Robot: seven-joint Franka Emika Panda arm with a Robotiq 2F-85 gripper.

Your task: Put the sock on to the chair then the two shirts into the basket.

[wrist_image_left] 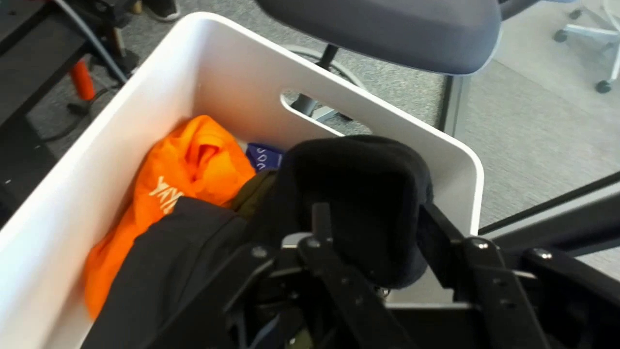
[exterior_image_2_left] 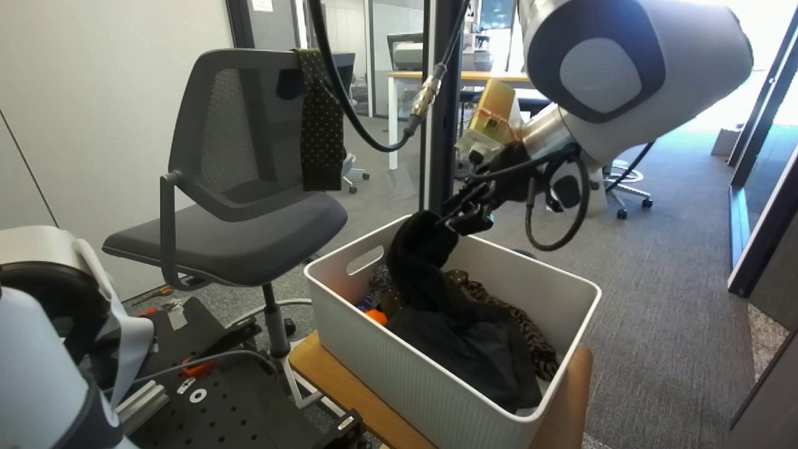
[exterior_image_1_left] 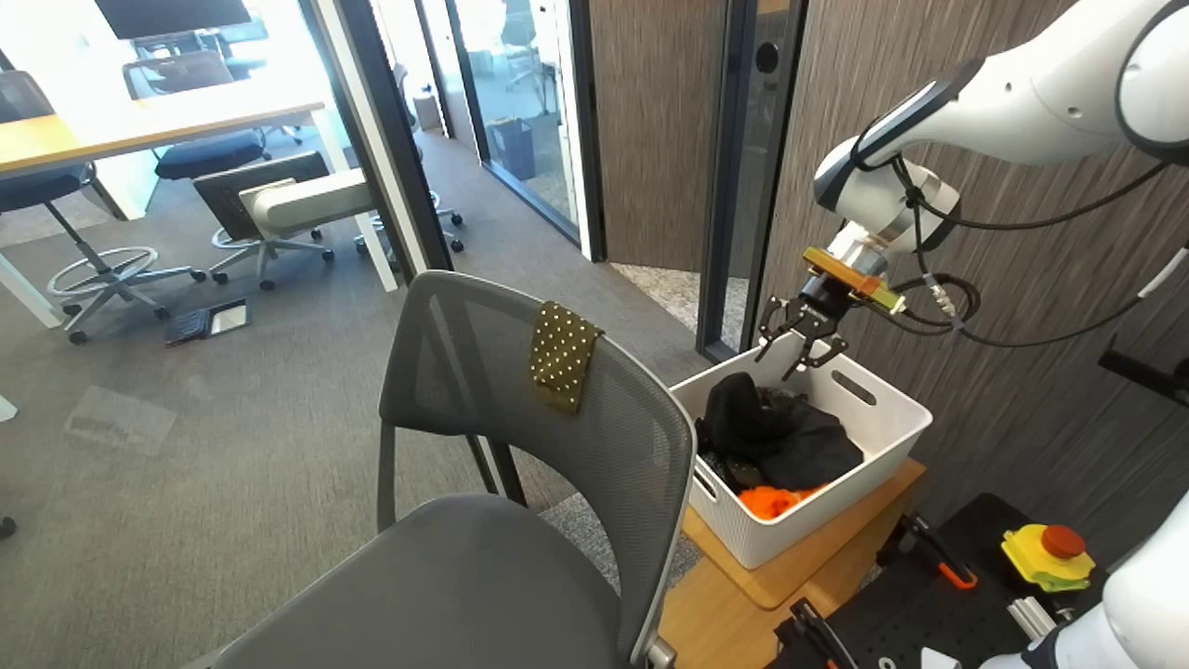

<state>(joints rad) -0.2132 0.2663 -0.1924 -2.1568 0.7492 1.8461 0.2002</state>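
Note:
The dark olive sock with pale dots hangs over the grey chair's backrest in both exterior views. The chair stands beside the white basket. In the basket, a bunched black garment stands up near a corner. Dark grey cloth and orange cloth with white letters lie beside it. I cannot tell which are the two shirts. My gripper is open, its fingers apart at the black garment's raised top. Contact is unclear.
Leopard-patterned cloth also lies in the basket. The basket stands on a wooden surface. A black perforated base plate and a yellow-red stop button are near the robot's base. A wood-panel wall stands behind the arm.

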